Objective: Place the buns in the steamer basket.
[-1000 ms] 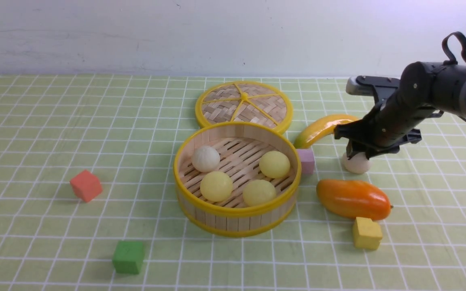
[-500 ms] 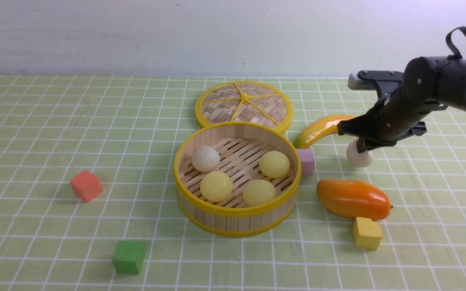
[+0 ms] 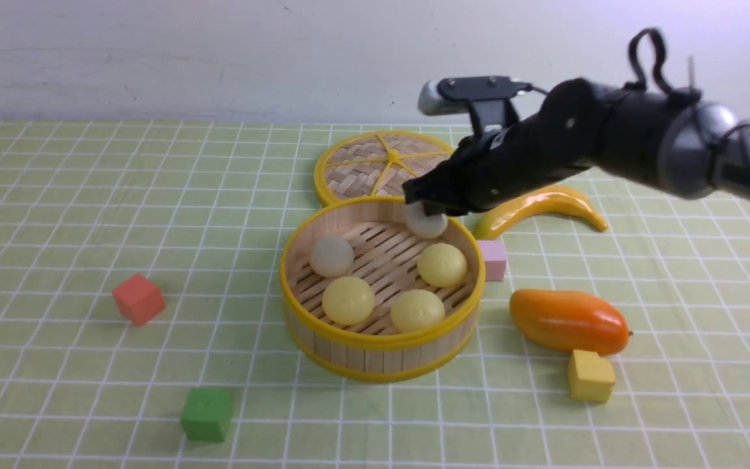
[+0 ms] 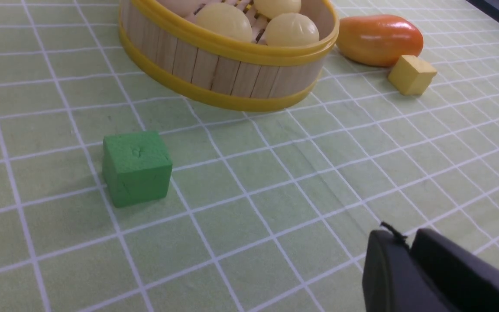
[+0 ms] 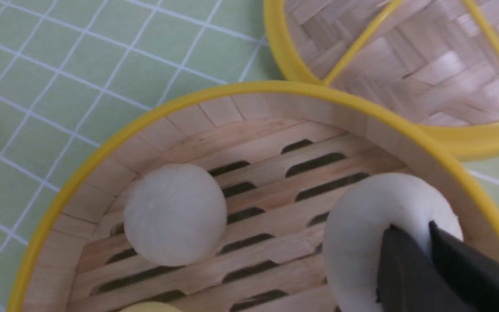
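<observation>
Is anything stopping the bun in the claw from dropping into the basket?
Nothing visible. The right gripper holds the white bun over bare slats at the far side of the steamer basket; the other buns lie apart.

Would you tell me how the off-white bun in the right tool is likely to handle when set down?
Being ball-shaped, the held bun will probably roll a little, though the steamer basket wall should stop it. It looks smooth, so the narrow pinch of the right tool might slip. It seems light, hanging from that pinch alone.

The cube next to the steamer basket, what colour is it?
Pale pink; the cube shows best in the front view.
</observation>
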`<state>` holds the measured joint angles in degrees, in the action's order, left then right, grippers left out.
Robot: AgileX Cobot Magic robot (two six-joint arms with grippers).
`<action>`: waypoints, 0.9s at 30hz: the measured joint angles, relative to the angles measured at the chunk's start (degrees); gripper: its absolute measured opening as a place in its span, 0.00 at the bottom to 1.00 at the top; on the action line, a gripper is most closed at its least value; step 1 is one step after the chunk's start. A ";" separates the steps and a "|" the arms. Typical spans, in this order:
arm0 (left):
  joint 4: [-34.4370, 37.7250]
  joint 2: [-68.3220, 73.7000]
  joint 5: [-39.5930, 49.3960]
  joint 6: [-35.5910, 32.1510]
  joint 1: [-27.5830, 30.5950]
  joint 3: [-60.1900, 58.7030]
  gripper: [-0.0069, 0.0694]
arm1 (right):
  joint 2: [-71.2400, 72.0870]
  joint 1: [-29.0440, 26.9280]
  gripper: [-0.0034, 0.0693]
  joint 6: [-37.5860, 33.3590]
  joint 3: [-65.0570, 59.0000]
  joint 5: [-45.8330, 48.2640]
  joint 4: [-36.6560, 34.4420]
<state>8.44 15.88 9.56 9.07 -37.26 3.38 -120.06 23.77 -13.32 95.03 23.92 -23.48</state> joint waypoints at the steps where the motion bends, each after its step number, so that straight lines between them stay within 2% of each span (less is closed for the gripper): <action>1: 0.00 0.00 0.00 0.00 0.00 0.00 0.18 | -0.23 0.12 0.09 0.00 0.00 -0.49 -0.01; 5: 0.00 0.00 0.00 0.00 0.00 0.00 0.19 | -3.60 1.66 0.12 0.00 0.00 -4.09 -0.46; 10: 0.00 0.00 0.00 0.00 0.00 0.00 0.19 | -4.62 2.84 0.25 0.00 0.00 -6.55 -0.60; 13: 0.00 0.00 0.00 0.00 0.00 0.00 0.20 | -4.62 3.04 0.41 0.00 0.00 -6.48 -0.60; 14: 0.00 0.00 0.00 0.00 0.00 0.00 0.20 | -4.62 3.04 0.42 0.00 0.00 -6.46 -0.60; 16: 0.00 0.00 0.00 0.00 0.00 0.00 0.20 | -3.72 2.98 0.54 -0.07 0.00 -4.95 0.23; 18: 0.00 0.00 0.00 0.00 0.00 0.00 0.20 | -2.12 2.87 0.60 -0.06 -0.05 -2.91 1.45; 23: 0.00 0.00 0.00 0.00 0.00 0.00 0.21 | 4.65 2.05 0.65 0.24 -0.05 5.71 4.02; 26: 0.00 0.00 0.00 0.00 0.00 0.00 0.21 | 13.90 1.44 0.58 3.85 -0.11 20.06 8.36; 27: 0.00 0.00 0.00 0.00 0.00 0.00 0.21 | 14.39 1.44 0.57 4.18 -0.11 20.91 8.36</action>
<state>8.44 15.88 9.56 9.07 -37.26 3.38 -105.67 25.20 -9.14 94.92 44.83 -15.13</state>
